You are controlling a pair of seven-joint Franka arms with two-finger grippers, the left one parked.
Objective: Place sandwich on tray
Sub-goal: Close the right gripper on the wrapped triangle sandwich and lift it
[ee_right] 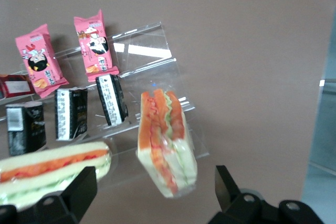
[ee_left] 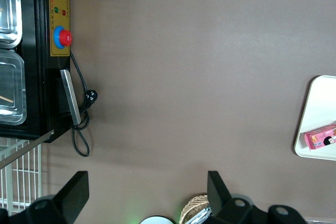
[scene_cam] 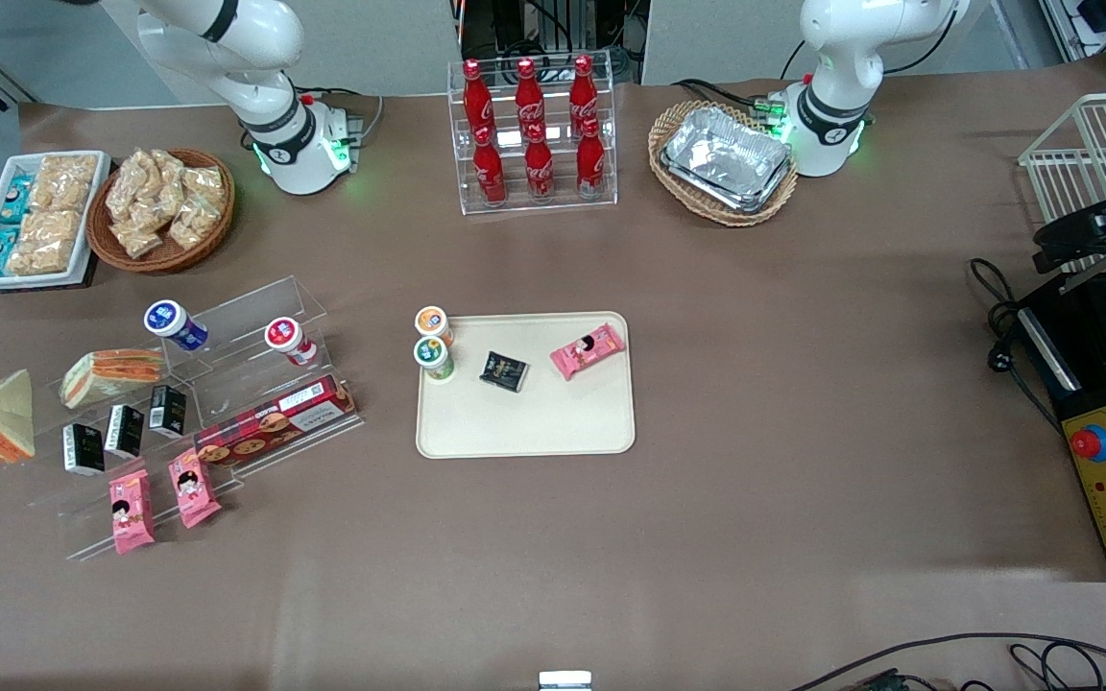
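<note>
Sandwich (ee_right: 165,148) — orange-layered wedge under gripper (ee_right: 152,195).

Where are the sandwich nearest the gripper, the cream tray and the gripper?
sandwich (ee_right: 164,142): right wrist view, orange filling edge.
tray (scene_cam: 524,422): front view, bare floor.
gripper (ee_right: 152,195): right wrist view, open, gap between fingertips, above the sandwich.
</note>
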